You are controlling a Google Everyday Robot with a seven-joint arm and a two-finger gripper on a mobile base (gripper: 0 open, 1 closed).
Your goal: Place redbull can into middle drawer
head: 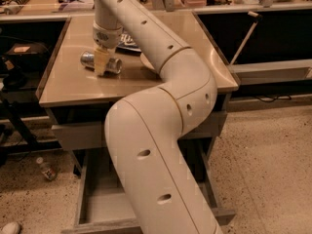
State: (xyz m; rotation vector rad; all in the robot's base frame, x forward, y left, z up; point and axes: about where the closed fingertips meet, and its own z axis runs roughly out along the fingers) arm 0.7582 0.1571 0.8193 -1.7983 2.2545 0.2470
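Early days: redbull can (88,59) lies on the surface (68,84), gripper (101,62) down on it, can't tell its grip. Middle drawer (103,206) waits open.

Gripper: cream two-finger gripper (100,65) low over the slim silver can (114,65).
Tan tabletop (63,84): bare left and front.
Behind: dark blue chip bag (128,39) near.
Open grey wooden drawer (105,204): left floor free; thick cream robot arm (156,145) overhangs right.

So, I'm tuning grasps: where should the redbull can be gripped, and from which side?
Probably across its middle, from above: the redbull can lies on its side on the table, long axis running left-right, narrow enough to span. The gripper hangs over that midsection.
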